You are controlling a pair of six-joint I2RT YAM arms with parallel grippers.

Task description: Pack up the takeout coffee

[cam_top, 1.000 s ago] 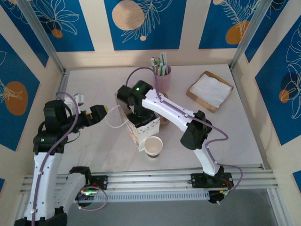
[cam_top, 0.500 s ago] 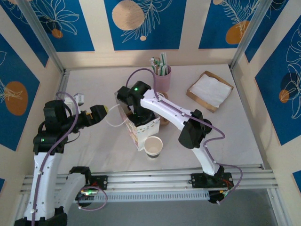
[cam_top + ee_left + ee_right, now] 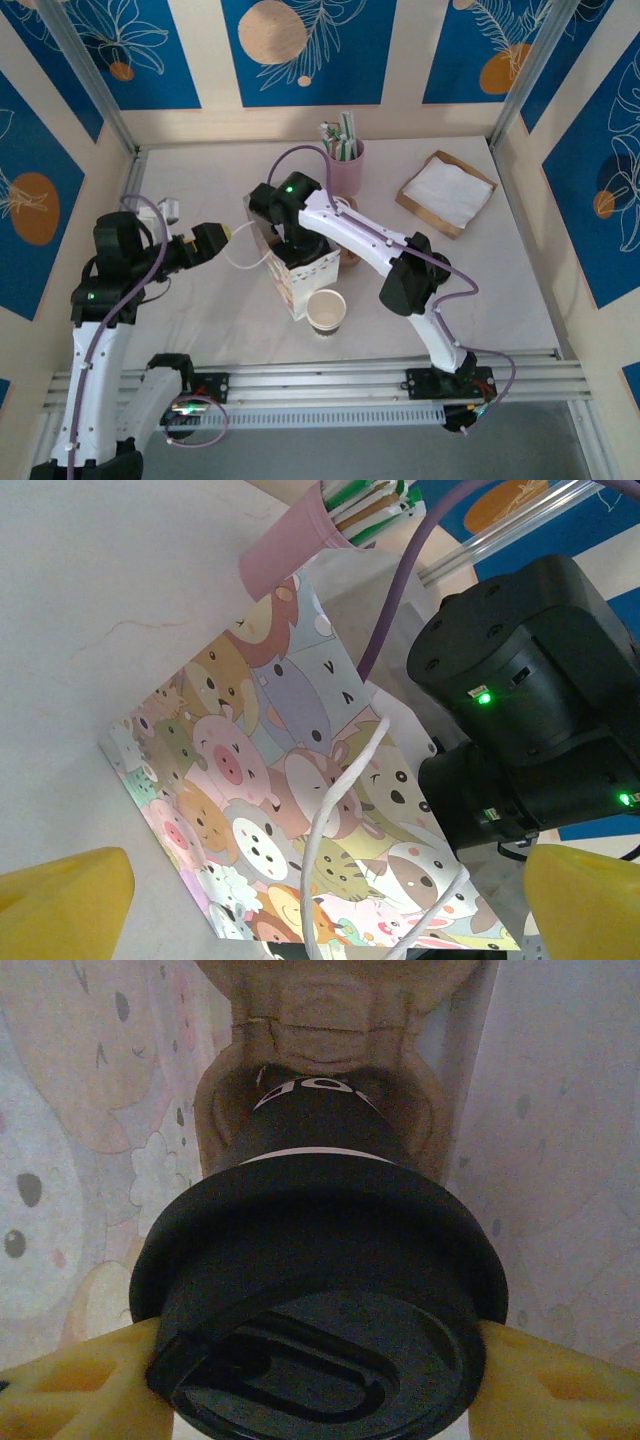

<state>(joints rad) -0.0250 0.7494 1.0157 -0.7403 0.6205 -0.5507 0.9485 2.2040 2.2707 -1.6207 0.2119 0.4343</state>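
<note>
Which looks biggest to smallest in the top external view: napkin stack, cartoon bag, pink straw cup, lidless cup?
1. Napkin stack
2. Cartoon bag, partly hidden by the right arm, so unsure against the stack
3. Pink straw cup and lidless cup: look alike, not ranked

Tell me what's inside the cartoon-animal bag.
The right gripper, shut on the black-lidded takeout coffee, holds it at a hole in a brown pulp carrier. The lid covers the cup's top.

White arms [image 3: 345, 228], black joints [image 3: 405, 285], purple cables [image 3: 395, 595].
</note>
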